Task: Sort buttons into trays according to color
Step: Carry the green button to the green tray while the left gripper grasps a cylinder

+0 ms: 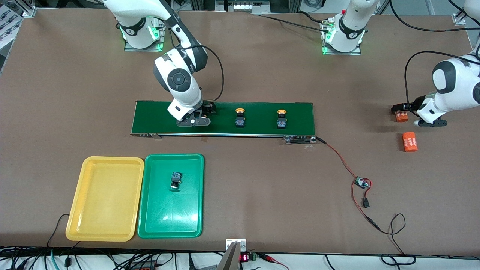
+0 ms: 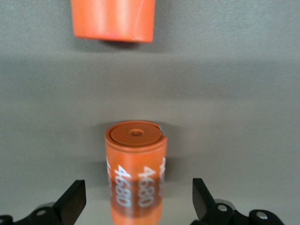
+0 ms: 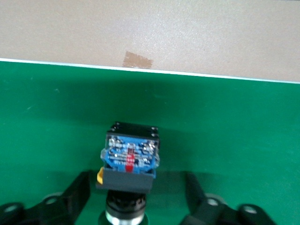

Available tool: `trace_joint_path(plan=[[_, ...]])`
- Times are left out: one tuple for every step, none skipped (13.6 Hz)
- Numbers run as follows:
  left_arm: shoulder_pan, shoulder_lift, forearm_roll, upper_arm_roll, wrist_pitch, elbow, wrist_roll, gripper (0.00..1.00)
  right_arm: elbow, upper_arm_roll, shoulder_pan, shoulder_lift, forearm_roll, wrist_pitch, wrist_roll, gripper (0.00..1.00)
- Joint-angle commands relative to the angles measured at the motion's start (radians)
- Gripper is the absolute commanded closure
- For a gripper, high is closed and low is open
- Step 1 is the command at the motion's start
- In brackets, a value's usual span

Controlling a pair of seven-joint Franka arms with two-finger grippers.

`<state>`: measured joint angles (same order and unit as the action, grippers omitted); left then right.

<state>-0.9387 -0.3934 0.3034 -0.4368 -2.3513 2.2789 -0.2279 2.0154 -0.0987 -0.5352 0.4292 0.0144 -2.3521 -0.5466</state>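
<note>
- A wide brown counter [image 1: 262, 195] fills the front view, with two white robot arms based along its upper edge.
- A long dark-green belt [image 1: 258, 127] lies across the middle of the counter.
- The right gripper [image 3: 138, 197] is down on the belt at the right arm's end. Its fingers [image 3: 77, 192] stand apart on either side of a button [image 3: 130, 157] lying between them, not pressed against it.
- Two buttons with yellow-orange caps lie on their sides on the belt, one [image 1: 240, 117] near its middle, the other [image 1: 281, 119] toward the left arm's end.
- A yellow tray [image 1: 80, 210] and a green tray [image 1: 150, 221] sit side by side, touching, nearer the front camera than the belt.
- One button [image 1: 176, 180] lies in the green tray.
- The left gripper [image 2: 138, 201] waits low over the counter at the left arm's end, fingers [image 2: 72, 201] wide open around an orange cylinder [image 2: 136, 168], holding nothing.
- A second orange cylinder [image 1: 410, 141] lies nearby.
- A red and black cable [image 1: 339, 157] runs from the belt to a small circuit board [image 1: 362, 183].
</note>
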Motion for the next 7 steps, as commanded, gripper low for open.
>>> trace_joint_path(plan=[[-0.029,-0.022,0.037,-0.013,-0.028,-0.001,-0.010,0.15,-0.001,-0.001,0.014,-0.007,0.003,-0.006,0.034,0.63],[-0.029,-0.015,0.039,-0.013,-0.019,-0.001,-0.010,0.51,-0.009,-0.001,0.021,-0.010,0.003,0.000,0.034,0.77],[-0.028,-0.009,0.039,-0.014,0.007,-0.001,-0.011,0.72,-0.015,0.000,0.026,-0.013,0.006,0.004,0.036,0.82],[-0.020,0.007,0.039,-0.017,0.047,-0.010,-0.005,0.87,-0.020,0.002,0.035,-0.020,0.009,0.005,0.037,0.87],[-0.011,0.027,0.039,-0.022,0.065,-0.013,-0.004,1.00,-0.027,0.004,0.043,-0.026,0.009,0.008,0.040,0.88],[0.004,0.054,0.039,-0.025,0.069,-0.013,0.002,1.00,-0.043,0.007,0.052,-0.032,0.009,0.023,0.040,0.89],[0.030,0.089,0.039,-0.025,0.075,-0.013,0.009,1.00,-0.073,0.008,0.064,-0.033,0.009,0.045,0.056,0.89]])
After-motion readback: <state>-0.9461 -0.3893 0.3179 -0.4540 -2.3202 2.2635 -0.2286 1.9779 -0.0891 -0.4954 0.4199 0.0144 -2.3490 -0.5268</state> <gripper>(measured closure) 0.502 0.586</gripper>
